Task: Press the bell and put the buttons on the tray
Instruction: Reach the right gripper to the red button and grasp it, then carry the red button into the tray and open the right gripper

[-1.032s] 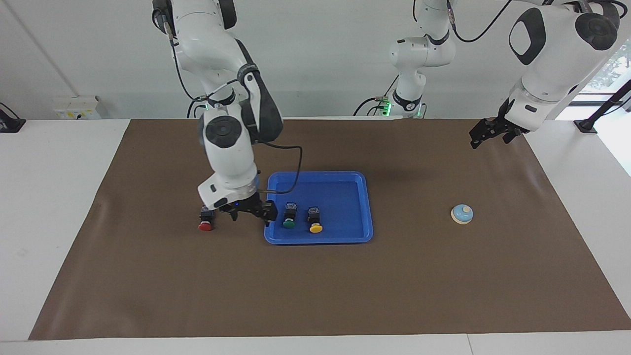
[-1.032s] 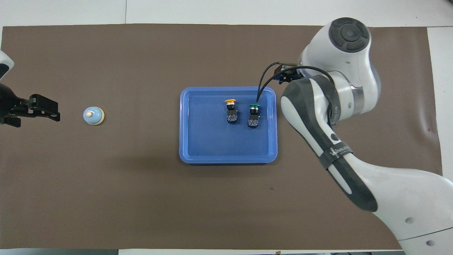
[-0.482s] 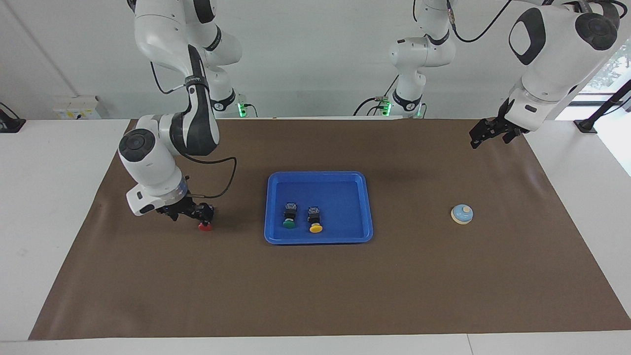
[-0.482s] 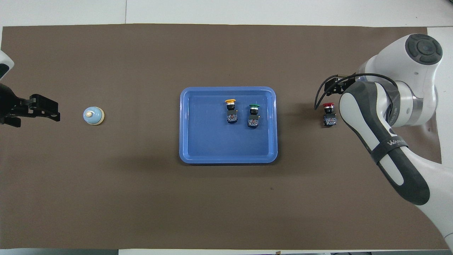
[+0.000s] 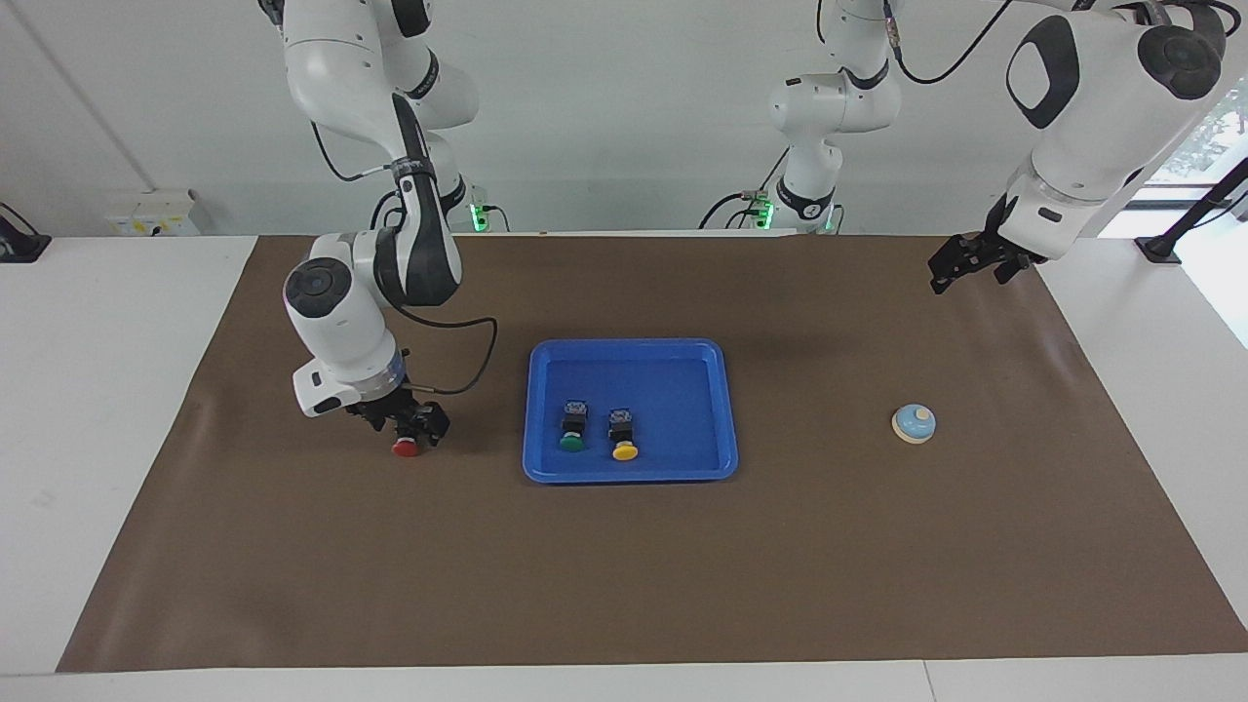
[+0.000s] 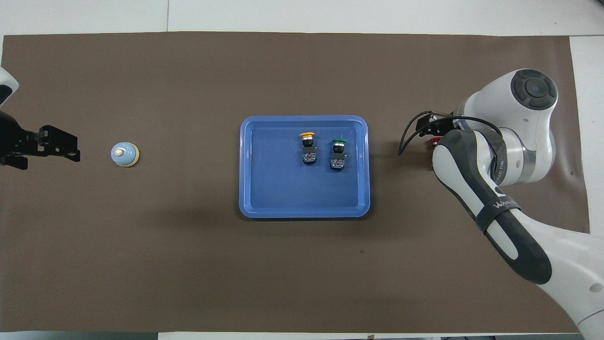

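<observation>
The red button (image 5: 406, 447) lies on the brown mat, beside the blue tray (image 5: 673, 390) toward the right arm's end of the table. My right gripper (image 5: 414, 425) is low over the button's black body, open, its fingers on either side of it. From overhead the right arm hides nearly all of this red button (image 6: 434, 140). The green button (image 5: 572, 432) (image 6: 338, 153) and the yellow button (image 5: 623, 436) (image 6: 307, 147) lie side by side in the tray (image 6: 283, 189). The bell (image 5: 915, 423) (image 6: 125, 154) sits on the mat toward the left arm's end. My left gripper (image 5: 963, 263) (image 6: 60, 144) waits open in the air.
A brown mat (image 5: 624, 565) covers most of the white table. A black cable (image 5: 468, 375) loops from the right wrist toward the tray's corner.
The right arm swung from the tray's edge out past the red button, then came back and settled its gripper over it. The left arm and the buttons in the tray have not moved.
</observation>
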Tool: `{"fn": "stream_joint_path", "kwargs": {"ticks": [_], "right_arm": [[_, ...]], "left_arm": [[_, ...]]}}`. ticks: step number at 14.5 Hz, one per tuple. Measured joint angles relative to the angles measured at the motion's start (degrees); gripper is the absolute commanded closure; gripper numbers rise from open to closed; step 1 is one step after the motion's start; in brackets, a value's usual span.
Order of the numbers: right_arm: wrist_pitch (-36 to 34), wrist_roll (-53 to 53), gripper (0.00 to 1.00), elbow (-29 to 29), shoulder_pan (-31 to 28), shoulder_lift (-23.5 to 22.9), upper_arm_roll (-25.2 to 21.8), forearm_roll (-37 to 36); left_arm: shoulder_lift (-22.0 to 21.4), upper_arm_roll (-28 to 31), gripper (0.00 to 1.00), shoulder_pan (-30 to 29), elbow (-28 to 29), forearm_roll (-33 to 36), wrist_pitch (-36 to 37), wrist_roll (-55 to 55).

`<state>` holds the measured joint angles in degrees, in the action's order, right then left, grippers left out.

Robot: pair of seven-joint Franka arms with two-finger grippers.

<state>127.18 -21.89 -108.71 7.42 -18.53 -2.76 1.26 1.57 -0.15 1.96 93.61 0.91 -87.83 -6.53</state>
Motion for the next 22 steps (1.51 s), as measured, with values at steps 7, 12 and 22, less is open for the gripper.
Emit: {"fn": "stream_joint_path", "kwargs": {"ticks": [7, 12, 22], "right_arm": [[8.1, 0.0, 0.00, -4.9, 0.2, -0.6, 0.0, 0.0], [8.6, 0.9, 1.00, -5.1, 0.5, -0.8, 0.0, 0.0], [4.5, 1.0, 1.00, -1.1, 0.6, -0.5, 0.4, 0.0]], "left_arm": [[0.0, 0.0, 0.00, 0.0, 0.0, 0.0, 0.0, 0.0], [0.0, 0.0, 0.00, 0.0, 0.0, 0.0, 0.0, 0.0], [0.0, 0.0, 0.00, 0.0, 0.0, 0.0, 0.0, 0.0]]}}
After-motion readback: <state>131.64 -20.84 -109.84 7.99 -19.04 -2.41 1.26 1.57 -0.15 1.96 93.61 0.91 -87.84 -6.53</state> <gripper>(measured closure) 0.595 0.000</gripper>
